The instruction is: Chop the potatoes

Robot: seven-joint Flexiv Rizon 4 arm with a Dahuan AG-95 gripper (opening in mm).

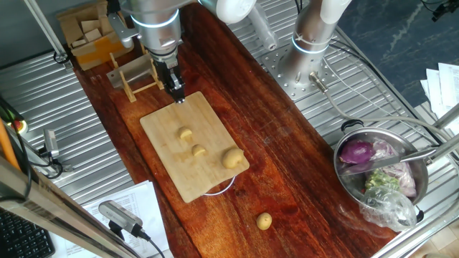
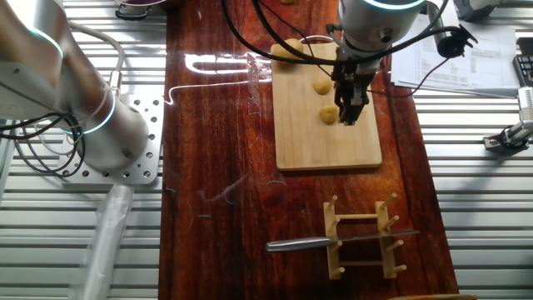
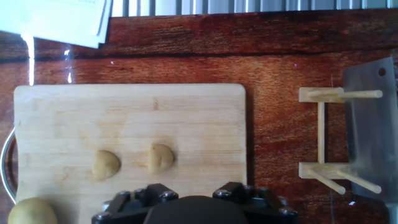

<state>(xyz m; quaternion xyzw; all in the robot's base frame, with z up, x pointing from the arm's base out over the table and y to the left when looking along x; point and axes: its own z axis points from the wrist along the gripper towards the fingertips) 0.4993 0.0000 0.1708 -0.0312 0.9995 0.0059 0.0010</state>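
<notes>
I see one whole pale yellow potato and two small cut potato pieces on the light bamboo cutting board (image 1: pixel 165 120), well below my claw (image 1: pixel 178 95) and off to one side. The claw holds nothing; it is about two-thirds open.

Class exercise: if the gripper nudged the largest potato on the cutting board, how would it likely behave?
The largest potato looks rounded and smooth-skinned, so it would probably roll rather than slide. It sits near the cutting board edge, so it might roll off. It likely feels firm.
</notes>
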